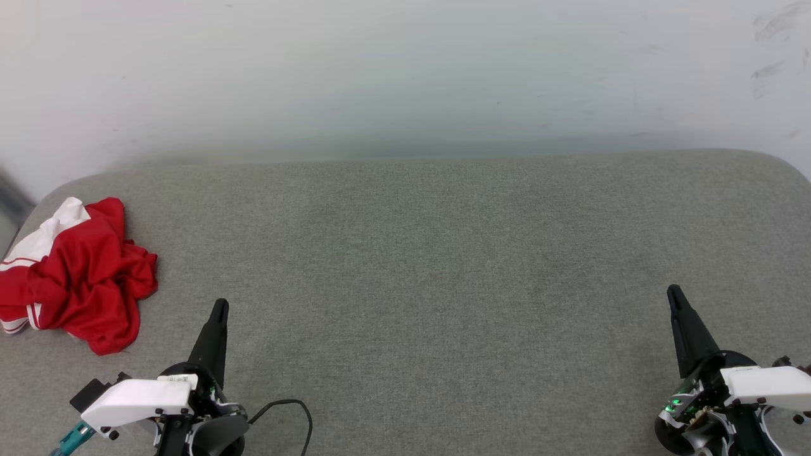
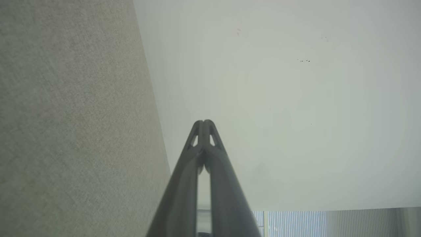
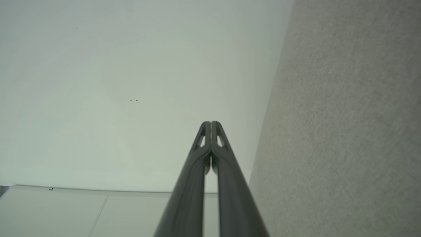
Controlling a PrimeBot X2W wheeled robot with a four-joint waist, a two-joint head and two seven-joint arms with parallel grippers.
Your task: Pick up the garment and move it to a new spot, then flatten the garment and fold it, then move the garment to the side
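Note:
The garment [image 1: 79, 275], red with white panels and striped trim, lies crumpled in a heap at the far left of the grey fabric surface [image 1: 418, 266]. My left gripper [image 1: 220, 305] sits near the front edge, a little to the right of and nearer than the heap, apart from it, shut with nothing held. My right gripper [image 1: 673, 291] rests at the front right, far from the garment, also shut and empty. In the left wrist view the fingertips [image 2: 204, 122] meet; in the right wrist view the fingertips [image 3: 210, 123] meet too.
A pale wall [image 1: 405, 69] rises behind the surface's far edge. A black cable [image 1: 298, 411] loops beside my left arm at the front. The surface's rounded corners show at the far left and far right.

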